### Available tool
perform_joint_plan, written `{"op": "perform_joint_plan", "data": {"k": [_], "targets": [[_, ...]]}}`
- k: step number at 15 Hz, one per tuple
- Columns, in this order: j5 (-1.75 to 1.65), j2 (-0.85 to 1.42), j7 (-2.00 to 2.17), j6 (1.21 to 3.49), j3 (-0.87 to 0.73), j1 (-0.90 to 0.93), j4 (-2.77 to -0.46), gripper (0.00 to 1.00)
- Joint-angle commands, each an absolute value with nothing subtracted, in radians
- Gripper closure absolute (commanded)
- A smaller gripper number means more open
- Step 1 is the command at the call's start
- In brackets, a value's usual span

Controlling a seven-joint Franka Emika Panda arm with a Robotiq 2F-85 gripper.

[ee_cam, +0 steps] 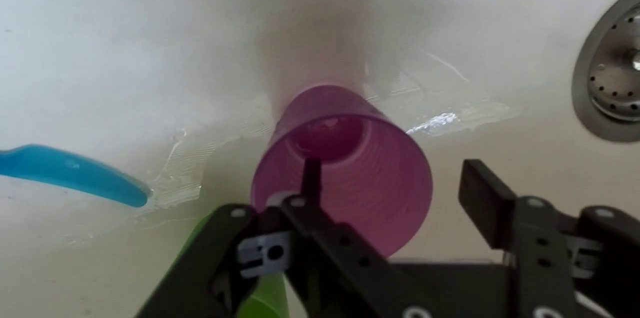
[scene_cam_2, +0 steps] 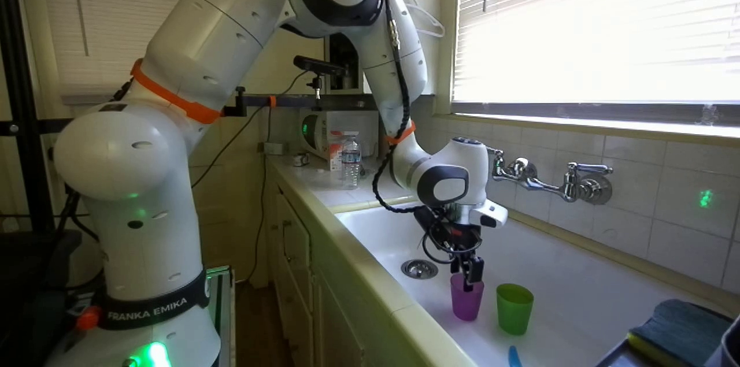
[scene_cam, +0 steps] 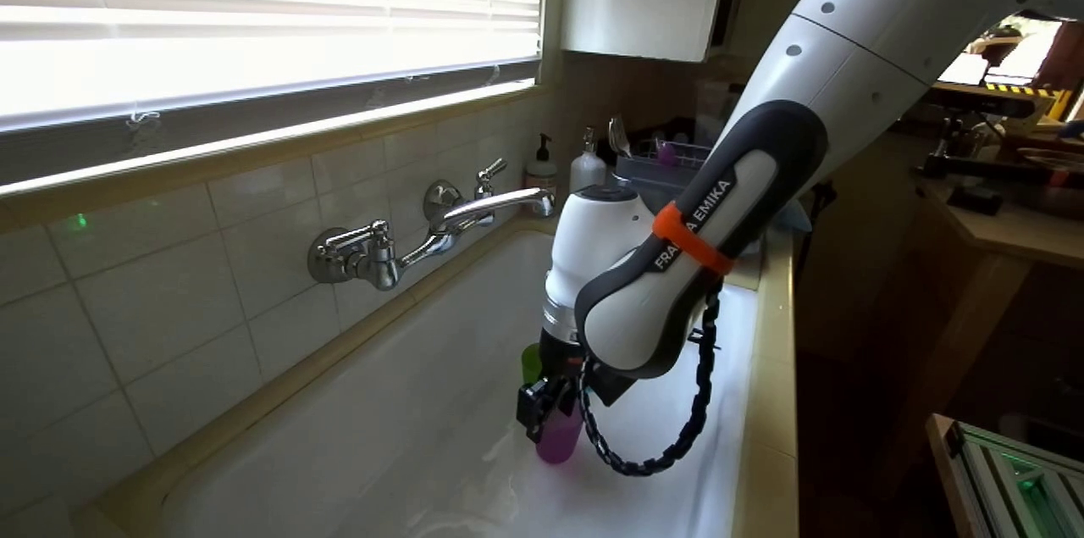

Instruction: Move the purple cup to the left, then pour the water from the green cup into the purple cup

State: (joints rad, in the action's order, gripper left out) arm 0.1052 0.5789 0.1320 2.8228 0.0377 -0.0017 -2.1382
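The purple cup (scene_cam: pixel 559 438) stands upright in the white sink; it also shows in an exterior view (scene_cam_2: pixel 466 304) and, mouth towards the camera, in the wrist view (ee_cam: pixel 365 173). The green cup (scene_cam_2: pixel 514 309) stands upright beside it, apart from it. It is mostly hidden behind my gripper in an exterior view (scene_cam: pixel 531 363) and in the wrist view (ee_cam: pixel 267 295). My gripper (ee_cam: pixel 392 173) is open at the purple cup's mouth. One finger overlaps the opening; the other is beyond the rim. I cannot tell whether a finger touches the cup. Water in the green cup is not visible.
A blue utensil (ee_cam: pixel 75 173) lies on the sink floor near the cups. The drain (ee_cam: pixel 612 72) is on the other side. A wall faucet (scene_cam: pixel 474 216) juts over the sink. A sponge (scene_cam_2: pixel 682 326) and the sink's front edge (scene_cam_2: pixel 399 312) are nearby.
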Motion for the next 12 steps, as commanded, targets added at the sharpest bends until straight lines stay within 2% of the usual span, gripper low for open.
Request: {"op": "perform_joint_plan", "data": {"k": [1, 7, 12], "targets": [[0.114, 0.574, 0.121, 2.806, 0.041, 0.005, -2.137, 0.00], [0.189, 0.494, 0.096, 2.798, 0.127, -0.038, -2.181, 0.00], [0.188, 0.397, 0.119, 2.795, 0.084, -0.019, -2.235, 0.00]]}}
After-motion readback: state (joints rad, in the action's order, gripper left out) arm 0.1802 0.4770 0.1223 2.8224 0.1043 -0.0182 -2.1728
